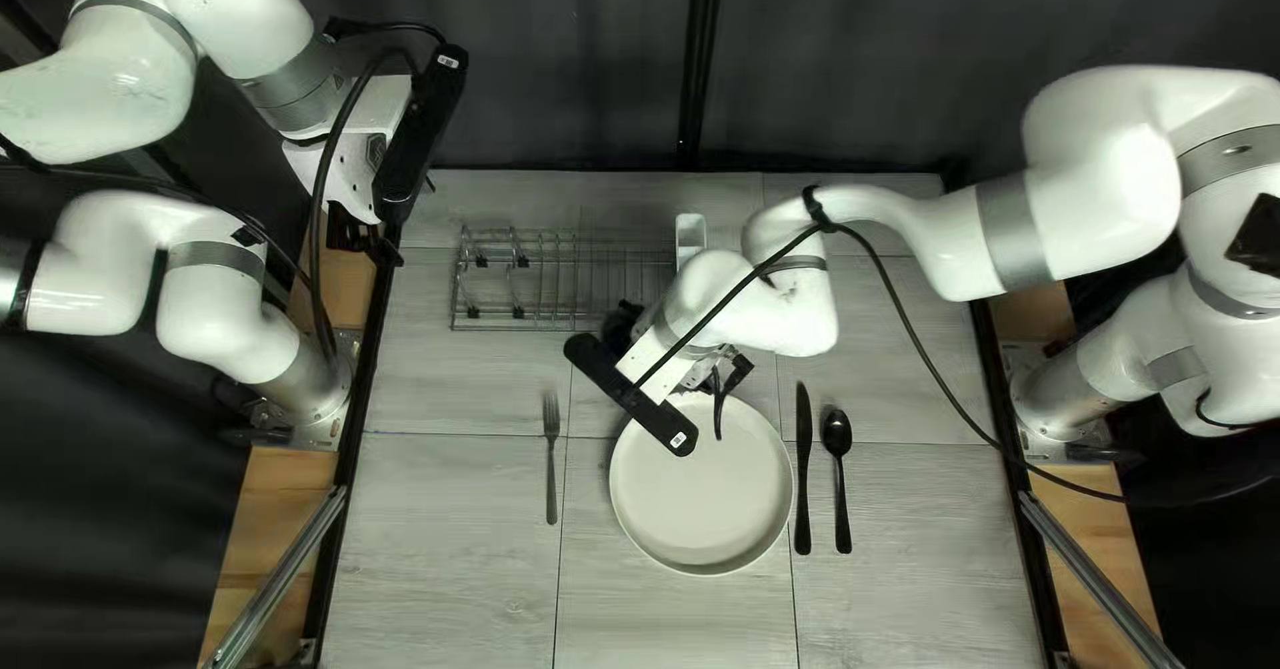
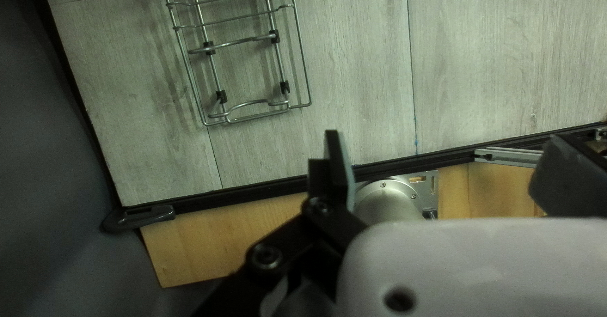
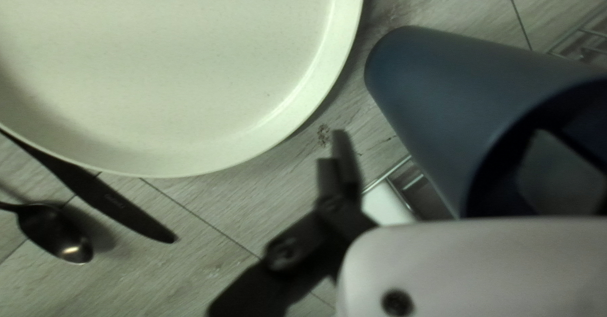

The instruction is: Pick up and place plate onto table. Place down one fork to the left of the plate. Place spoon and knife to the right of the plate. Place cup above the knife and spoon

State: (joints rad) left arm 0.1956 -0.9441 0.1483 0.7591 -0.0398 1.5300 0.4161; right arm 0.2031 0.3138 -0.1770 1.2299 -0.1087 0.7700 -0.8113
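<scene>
In the top left view my right gripper (image 1: 727,396) hangs over the upper edge of the plate (image 1: 700,496). Below the rack, the dark cup (image 1: 620,326) is partly covered by that arm. The fork (image 1: 551,456) lies left of the plate; the knife (image 1: 803,469) and spoon (image 1: 840,476) lie right of it. In the right wrist view a blue cup (image 3: 442,96) is held by its rim in my gripper (image 3: 452,165); its far finger shows within the cup's mouth. My left gripper (image 1: 367,240) is beyond the table's left edge; its wrist view shows the gripper (image 2: 449,165) open, holding nothing.
A wire rack (image 1: 567,276) stands toward the table's far edge, with a white holder (image 1: 690,233) at its right end. The right arm's black cable (image 1: 920,336) sweeps over the table's right side.
</scene>
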